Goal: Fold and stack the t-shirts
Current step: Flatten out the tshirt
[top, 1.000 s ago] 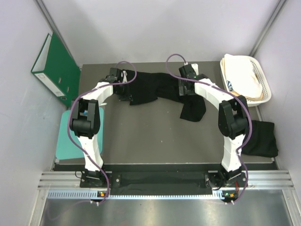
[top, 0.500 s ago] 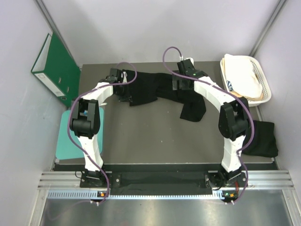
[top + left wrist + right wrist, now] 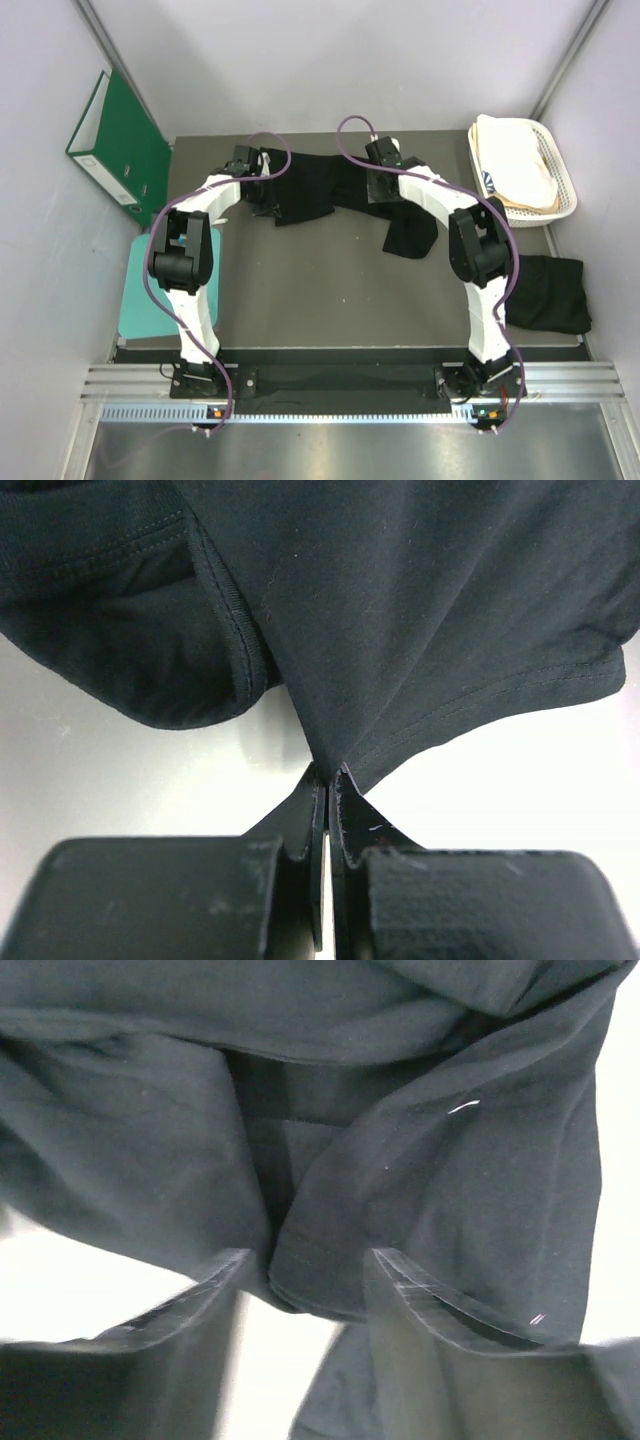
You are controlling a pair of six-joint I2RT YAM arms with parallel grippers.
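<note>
Looking down on a dark grey table (image 3: 300,290), sitting closed in by pale lilac walls (image 3: 320,60) and taking soft, even light from above. Showing a green ring binder (image 3: 120,150) leaning against the left wall, a flat teal mat (image 3: 135,300) lying just beside the table's left edge. Holding a cream-white cloth (image 3: 515,160) in a white plastic basket (image 3: 558,170) at the far right corner. Ending at the near edge in a ribbed aluminium rail (image 3: 350,378), meeting a brushed metal sheet (image 3: 350,450)

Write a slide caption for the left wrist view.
Left jaws pinched shut on a fold of the plain black soft-cloth t-shirt, stitched hem fanning out over the pale table.
</note>
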